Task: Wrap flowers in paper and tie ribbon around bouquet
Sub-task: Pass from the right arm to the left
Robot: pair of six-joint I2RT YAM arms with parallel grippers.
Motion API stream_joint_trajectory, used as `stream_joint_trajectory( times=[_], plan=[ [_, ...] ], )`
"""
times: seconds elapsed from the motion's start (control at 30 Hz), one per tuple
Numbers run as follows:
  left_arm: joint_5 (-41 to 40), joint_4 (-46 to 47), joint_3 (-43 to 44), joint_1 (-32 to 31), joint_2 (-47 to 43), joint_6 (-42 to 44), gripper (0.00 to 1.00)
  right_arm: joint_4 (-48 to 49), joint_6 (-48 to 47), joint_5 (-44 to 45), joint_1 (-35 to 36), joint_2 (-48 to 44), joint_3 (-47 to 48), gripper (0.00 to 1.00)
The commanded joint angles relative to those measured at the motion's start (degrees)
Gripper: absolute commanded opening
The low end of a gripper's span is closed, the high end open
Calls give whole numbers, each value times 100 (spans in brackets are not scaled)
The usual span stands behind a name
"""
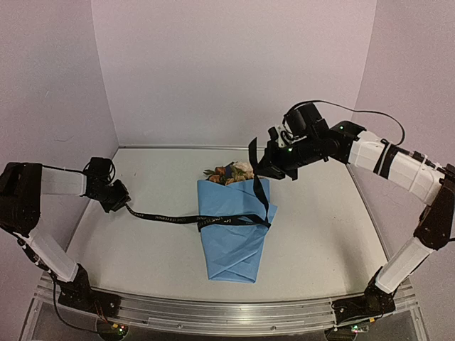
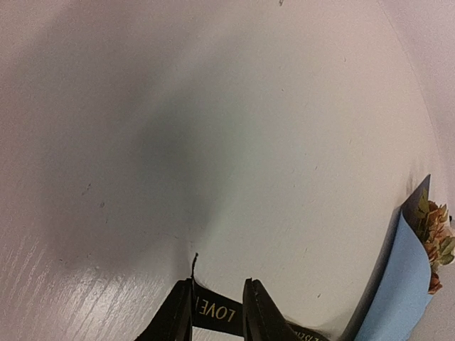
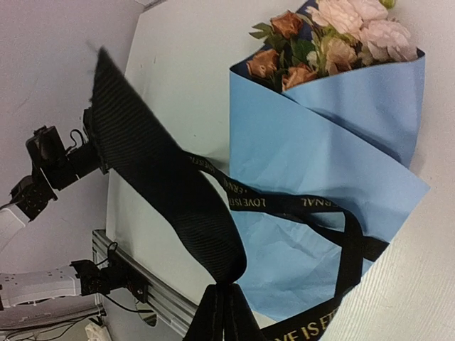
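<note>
Nearest the arm bases, the cone-shaped light blue paper bouquet (image 1: 233, 234) lies flat at the centre of the white surface (image 1: 320, 241), folded point toward the bottom of the frame. The long narrow black ribbon (image 1: 170, 217) bands its middle and crosses itself at the cone's right edge. I can't tell whether that crossing is a proper knot.

Left of centre, the left claw (image 2: 219, 284) sits low, fingers apart, with the ribbon's tail lying between them. It looks ready to slip free. If it goes while the other end is under tension, the band could slacken and the paper could spring open.

Farther up and right of centre, the right claw (image 1: 259, 167) is clamped tight on the ribbon's other end, lifting it above the cone. Pull too hard and the light bundle may drag or roll, or the band may slide toward the narrow end. Beyond it, the cream and orange flowers (image 1: 229, 172) poke from the wide mouth, and a snagged ribbon could crush them.

The ribbon carries gold capitals. "LOVE" reads clearly in the left wrist view. The right wrist view gives "LOVE IS" and an ending "NAL", probably "eternal". No brand shows.
</note>
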Motion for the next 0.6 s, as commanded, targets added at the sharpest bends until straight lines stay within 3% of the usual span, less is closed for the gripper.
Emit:
stream_joint_trajectory(
  times=[0.0,0.13,0.23,0.37,0.57],
  plan=[
    [-105,32,160,-125,-552,214,44,-139,-45,-178,-10,411,1059,0],
    [-296,10,510,-593,-984,672,52,-140,134,-317,15,369,991,0],
    [119,229,862,-1032,-939,1110,52,293,508,-399,163,258,860,0],
    [1087,1244,983,-1576,-828,1620,48,331,541,-214,466,273,1287,0],
    [1793,2519,950,-2416,-884,2388,51,289,856,143,701,290,1692,0]
  ],
)
